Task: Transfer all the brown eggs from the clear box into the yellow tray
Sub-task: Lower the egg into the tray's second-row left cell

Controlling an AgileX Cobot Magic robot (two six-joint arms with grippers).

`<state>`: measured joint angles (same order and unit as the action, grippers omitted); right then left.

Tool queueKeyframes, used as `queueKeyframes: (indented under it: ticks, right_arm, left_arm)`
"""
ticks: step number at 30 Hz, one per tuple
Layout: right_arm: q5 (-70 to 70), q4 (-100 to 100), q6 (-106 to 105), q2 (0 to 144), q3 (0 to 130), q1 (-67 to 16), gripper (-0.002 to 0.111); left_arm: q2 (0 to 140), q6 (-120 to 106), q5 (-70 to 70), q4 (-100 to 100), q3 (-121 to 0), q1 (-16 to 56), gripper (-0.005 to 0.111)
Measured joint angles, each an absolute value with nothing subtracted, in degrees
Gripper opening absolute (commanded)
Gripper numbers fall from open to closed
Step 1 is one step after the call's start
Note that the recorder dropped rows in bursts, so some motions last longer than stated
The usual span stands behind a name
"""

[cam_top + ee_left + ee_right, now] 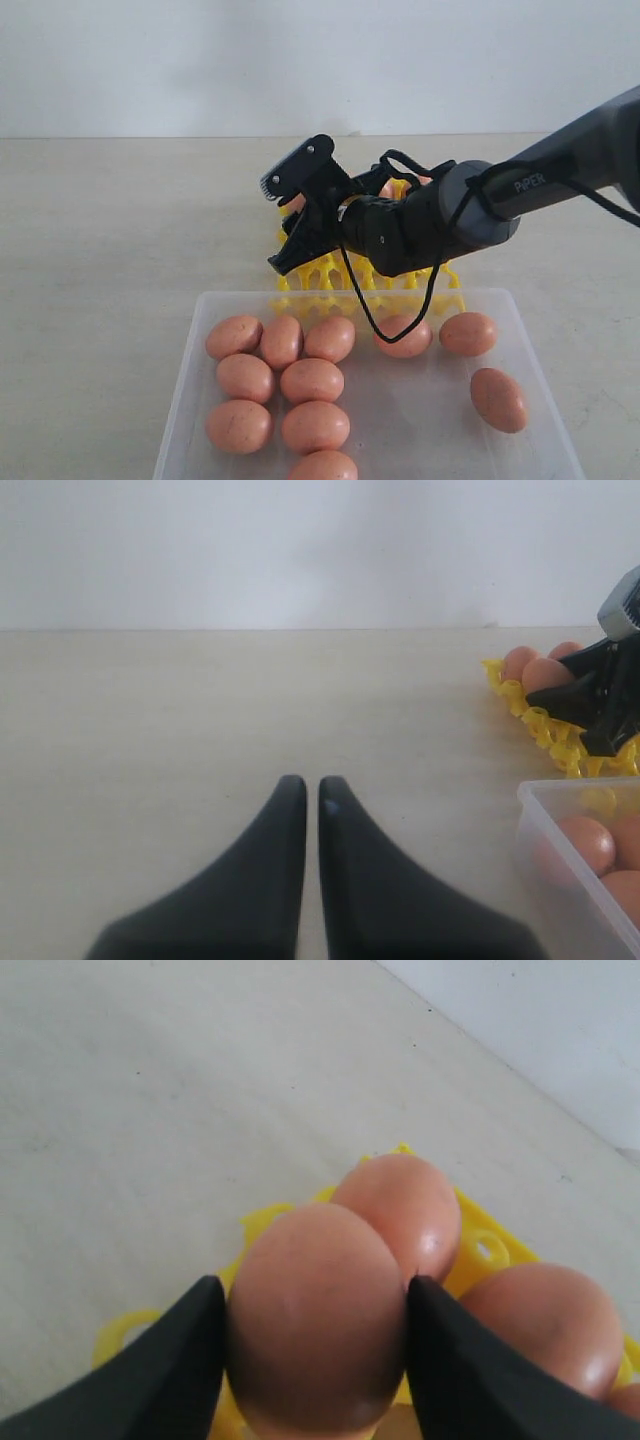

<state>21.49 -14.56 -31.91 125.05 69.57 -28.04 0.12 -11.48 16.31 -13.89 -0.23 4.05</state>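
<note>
The right gripper (312,1290) clamps one smooth oval brown egg (315,1335) over the bright yellow plastic lattice tray (320,278), beside two eggs (400,1205) seated there, while more brown eggs (312,380) lie in the shallow frosted clear plastic box (420,430) and the left gripper (303,790) rests closed.

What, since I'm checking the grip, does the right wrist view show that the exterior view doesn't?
Only the right wrist view: the right gripper closed on a held egg, its fingers touching both sides, with other eggs close behind it. Only the exterior view: the clear box with eleven loose eggs in it, and the arm reaching across. Both: the yellow tray on the table.
</note>
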Motion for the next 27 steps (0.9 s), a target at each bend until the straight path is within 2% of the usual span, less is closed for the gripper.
queueKeyframes:
  ticks: [27]
  right_arm:
    - [16.5,-14.6,-31.9,122.7,69.6,-28.0,0.047]
  left_arm:
    - [0.1,-11.5,16.3,-13.9,-0.2,4.0,0.004]
